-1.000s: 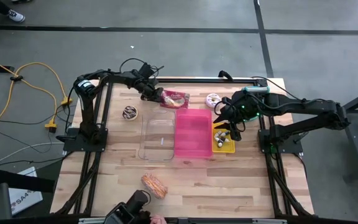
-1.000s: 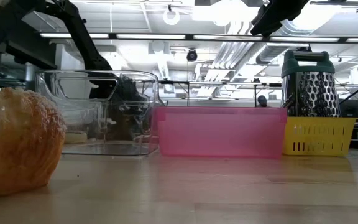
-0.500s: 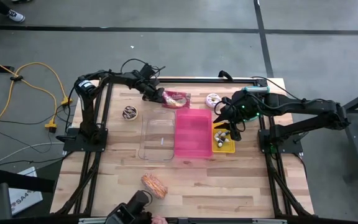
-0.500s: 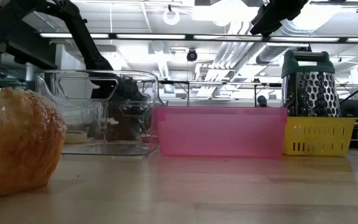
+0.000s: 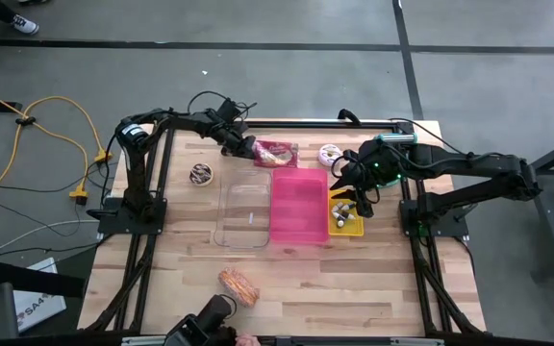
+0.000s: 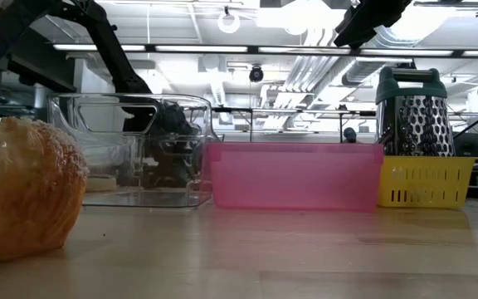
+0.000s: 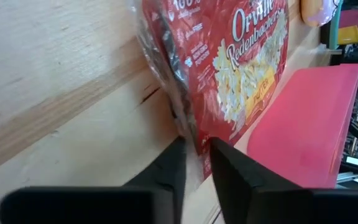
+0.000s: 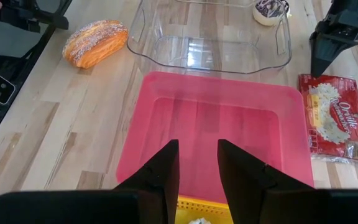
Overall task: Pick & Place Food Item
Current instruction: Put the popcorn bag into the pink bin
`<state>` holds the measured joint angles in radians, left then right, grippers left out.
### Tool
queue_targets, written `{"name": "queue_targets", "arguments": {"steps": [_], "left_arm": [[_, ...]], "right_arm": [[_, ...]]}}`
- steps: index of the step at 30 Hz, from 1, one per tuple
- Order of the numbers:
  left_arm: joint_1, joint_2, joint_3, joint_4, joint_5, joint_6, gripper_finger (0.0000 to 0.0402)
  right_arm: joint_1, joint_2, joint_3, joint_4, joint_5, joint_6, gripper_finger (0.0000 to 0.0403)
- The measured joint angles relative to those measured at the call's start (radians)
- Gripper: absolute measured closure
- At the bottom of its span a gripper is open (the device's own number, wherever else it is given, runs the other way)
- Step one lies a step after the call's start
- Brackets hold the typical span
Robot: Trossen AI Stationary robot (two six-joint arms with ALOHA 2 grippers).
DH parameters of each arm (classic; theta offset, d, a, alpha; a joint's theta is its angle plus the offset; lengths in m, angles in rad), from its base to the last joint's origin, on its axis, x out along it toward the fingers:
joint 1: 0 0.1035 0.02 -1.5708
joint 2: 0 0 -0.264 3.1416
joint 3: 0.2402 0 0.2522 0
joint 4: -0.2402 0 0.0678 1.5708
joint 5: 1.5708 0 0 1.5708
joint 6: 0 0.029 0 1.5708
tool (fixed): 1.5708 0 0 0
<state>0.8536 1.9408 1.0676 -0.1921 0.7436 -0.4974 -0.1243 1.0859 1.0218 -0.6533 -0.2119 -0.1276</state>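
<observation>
Showing the left gripper [image 7: 194, 158] with narrow jaws pinching the near edge of the popcorn bag [image 5: 275, 153], upper centre of the high view, its long axis running rightward away from them; right gripper [image 8: 197, 163] waits over the yellow basket, jaws slightly parted and empty

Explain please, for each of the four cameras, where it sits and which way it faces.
High: overhead, facing down; both arms, popcorn bag, pink bin.
Low: table height, facing across; pastry, clear bin, arm links above.
Left wrist: left gripper pinching the bag's edge.
Right wrist: right gripper above the yellow basket; left arm beyond.
Shared: the pink bin shows in all four.
</observation>
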Motion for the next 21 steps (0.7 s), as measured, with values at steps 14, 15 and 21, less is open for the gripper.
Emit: {"name": "queue_targets", "arguments": {"steps": [14,15,21], "left_arm": [[0.000,0.000,0.000,0.000,-0.010,-0.001,0.0401],[0.000,0.000,0.000,0.000,-0.007,0.000,0.0401],[0.002,0.000,-0.001,0.012,0.007,-0.001,0.0401]], "right_arm": [[0.000,0.000,0.000,0.000,0.000,0.000,0.0306],[0.000,0.000,0.000,0.000,0.000,0.000,0.0306],[0.000,0.000,0.000,0.000,0.000,0.000,0.0306]]}}
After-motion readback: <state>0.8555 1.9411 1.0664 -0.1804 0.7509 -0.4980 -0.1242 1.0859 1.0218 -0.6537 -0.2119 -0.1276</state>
